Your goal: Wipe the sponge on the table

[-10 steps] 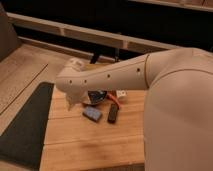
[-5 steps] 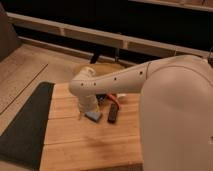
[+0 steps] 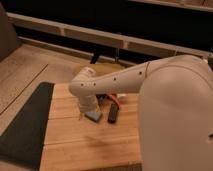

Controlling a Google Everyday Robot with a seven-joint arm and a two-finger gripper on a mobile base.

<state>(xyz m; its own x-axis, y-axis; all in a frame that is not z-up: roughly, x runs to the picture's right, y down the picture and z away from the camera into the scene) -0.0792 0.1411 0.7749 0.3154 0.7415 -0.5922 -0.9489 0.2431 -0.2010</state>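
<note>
A dark mat [image 3: 25,127] lies on pale floor [image 3: 22,70]; a light ledge [image 3: 90,36] crosses the dark wall [image 3: 100,14].

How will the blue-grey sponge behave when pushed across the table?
The small blue-grey rectangular sponge lies flat on the light wooden plank table, so it likely slides, not rolls. It looks soft, probably light, and may squash under the end effector hanging just above it.

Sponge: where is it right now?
In the camera view the sponge lies on the table, left of centre in the picture, beside the black bar; the gripper is at its upper-left edge.
</note>
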